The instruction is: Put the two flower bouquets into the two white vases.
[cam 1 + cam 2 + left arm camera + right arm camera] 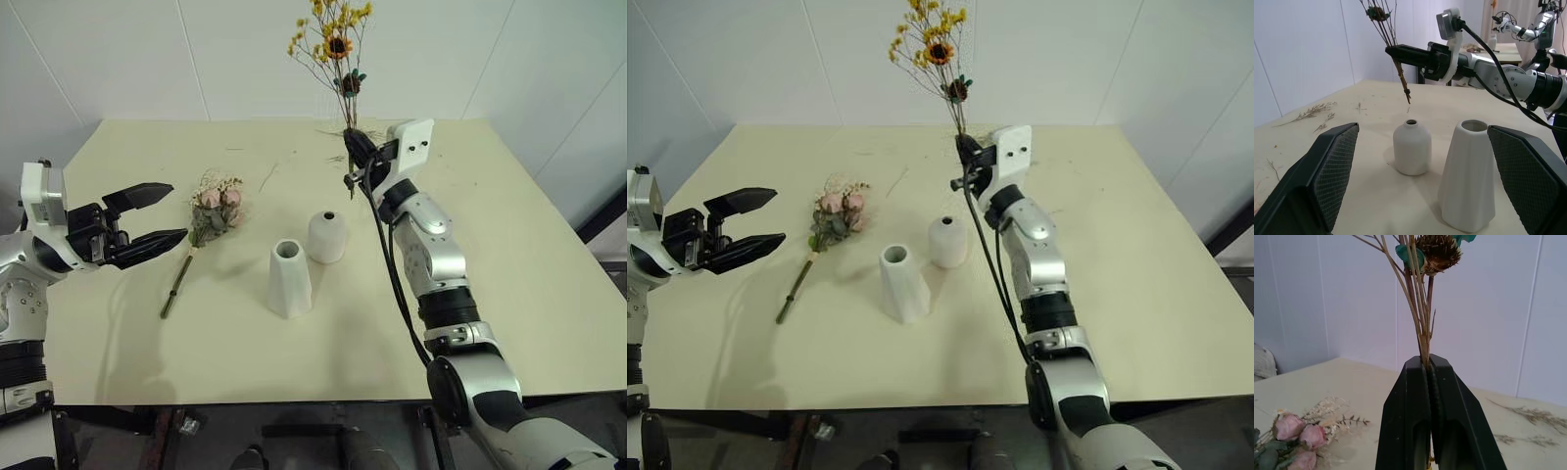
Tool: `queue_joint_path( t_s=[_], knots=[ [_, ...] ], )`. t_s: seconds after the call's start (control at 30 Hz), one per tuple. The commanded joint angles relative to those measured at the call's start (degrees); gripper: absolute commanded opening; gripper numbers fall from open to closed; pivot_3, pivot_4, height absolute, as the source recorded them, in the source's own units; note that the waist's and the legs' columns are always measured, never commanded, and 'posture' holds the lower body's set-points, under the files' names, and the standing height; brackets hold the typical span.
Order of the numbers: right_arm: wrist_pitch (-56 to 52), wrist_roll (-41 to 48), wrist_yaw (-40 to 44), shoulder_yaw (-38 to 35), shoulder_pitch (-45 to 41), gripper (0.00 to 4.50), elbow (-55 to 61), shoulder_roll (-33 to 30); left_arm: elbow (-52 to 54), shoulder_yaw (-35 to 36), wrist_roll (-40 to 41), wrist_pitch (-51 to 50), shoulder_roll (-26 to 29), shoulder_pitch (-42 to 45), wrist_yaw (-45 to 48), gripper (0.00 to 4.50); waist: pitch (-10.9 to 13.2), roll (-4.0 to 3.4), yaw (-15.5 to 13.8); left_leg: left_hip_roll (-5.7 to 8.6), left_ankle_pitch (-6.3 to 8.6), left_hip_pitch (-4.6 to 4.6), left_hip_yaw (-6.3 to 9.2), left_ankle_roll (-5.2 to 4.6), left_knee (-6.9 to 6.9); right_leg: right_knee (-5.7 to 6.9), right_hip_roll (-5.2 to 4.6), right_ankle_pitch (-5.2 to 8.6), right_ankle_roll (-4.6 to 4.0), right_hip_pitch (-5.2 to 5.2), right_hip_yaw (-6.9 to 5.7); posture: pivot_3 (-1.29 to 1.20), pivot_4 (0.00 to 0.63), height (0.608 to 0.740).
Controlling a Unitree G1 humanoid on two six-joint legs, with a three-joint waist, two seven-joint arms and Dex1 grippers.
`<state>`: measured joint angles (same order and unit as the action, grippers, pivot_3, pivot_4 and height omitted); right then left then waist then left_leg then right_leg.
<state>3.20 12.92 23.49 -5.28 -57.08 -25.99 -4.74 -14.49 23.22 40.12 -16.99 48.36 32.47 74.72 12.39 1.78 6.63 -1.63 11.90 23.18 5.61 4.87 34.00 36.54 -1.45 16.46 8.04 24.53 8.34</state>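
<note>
The yellow bouquet's top was cut off in the right wrist view. The right gripper, fingers clamped on its stems, held it upright above the bench, stem tips over the rounded vase. The tall vase stood just beside. The left gripper hung wide open and empty near the rose bouquet lying flat. Loose sprigs lay behind.

Left gripper hanging at the near left with fingers spread wide, right arm stretched toward the far middle, right gripper raised and clamped tight.
</note>
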Motion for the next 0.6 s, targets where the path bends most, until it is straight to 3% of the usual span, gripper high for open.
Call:
queue_joint_path(
  t_s=[0.03, 0.6],
  knots=[
    [3.6, 1.2, 1.2, 0.4, -0.4, 0.02, 1.2, 1.8, 0.4, 0.7, 0.4, 0.4, 0.2, 0.8, 0.0, 4.50, 0.0, 0.00, 0.0, 0.00, 0.00, 0.00, 0.00, 0.00, 0.00, 0.00, 0.00, 0.00, 0.00, 0.00, 0.00, 0.00, 0.150, 0.740],
    [6.2, 1.5, 4.7, 1.9, 2.7, 0.02, -1.5, 5.5, 2.8, 1.8, 1.2, -0.9, 1.0, -1.8, -0.3, 4.50, 0.0, 0.00, 0.1, 0.00, 0.00, 0.00, 0.03, 0.00, -0.01, 0.00, 0.00, 0.01, -0.02, 0.00, -0.02, 0.00, 0.150, 0.740]
  ],
)
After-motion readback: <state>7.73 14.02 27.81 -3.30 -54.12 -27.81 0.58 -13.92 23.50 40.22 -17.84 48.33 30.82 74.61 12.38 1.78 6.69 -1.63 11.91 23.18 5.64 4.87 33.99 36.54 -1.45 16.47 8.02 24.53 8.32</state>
